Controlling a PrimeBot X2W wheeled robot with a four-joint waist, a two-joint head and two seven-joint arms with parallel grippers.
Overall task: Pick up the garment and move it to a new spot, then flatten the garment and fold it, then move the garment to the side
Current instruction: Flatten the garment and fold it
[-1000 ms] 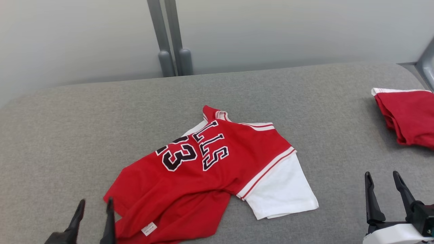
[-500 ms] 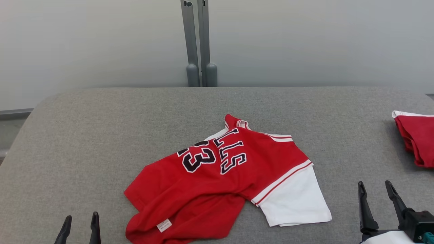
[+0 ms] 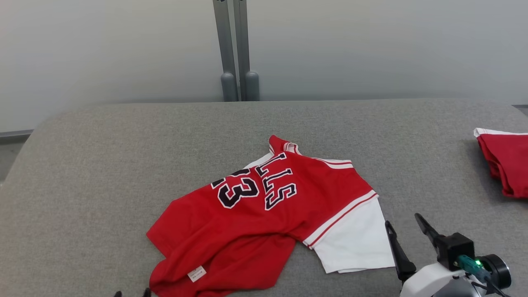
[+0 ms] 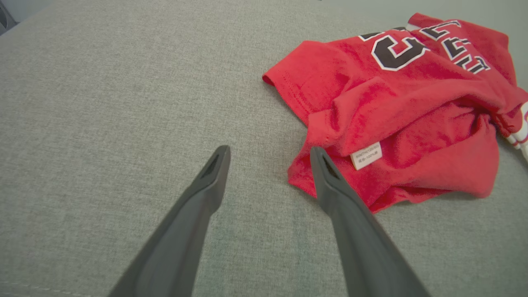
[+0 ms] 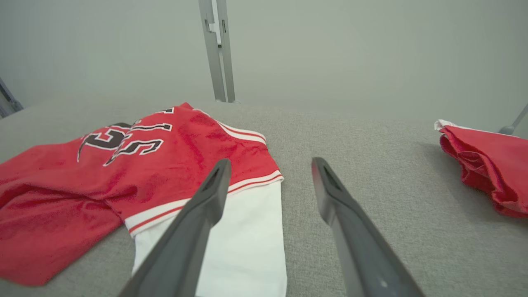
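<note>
- Red jersey (image 3: 264, 214) lies rumpled and unfolded at the desk's (image 3: 103, 165) middle: flattening, folding and moving aside look left.
- Left claw (image 4: 269, 149) and right claw (image 3: 402, 219), at the desk's near edge, gape empty.

Left claw (image 4: 269, 152) gapes beside the crumpled red garment (image 4: 412, 107), one tip seemingly touching its hem.

wide bare grey surface (image 3: 90, 173) lies left of and behind the crumpled garment (image 3: 255, 214). a second red garment (image 3: 505, 161) blocks the far right edge; two posts (image 3: 225, 49) stand behind the surface.
</note>
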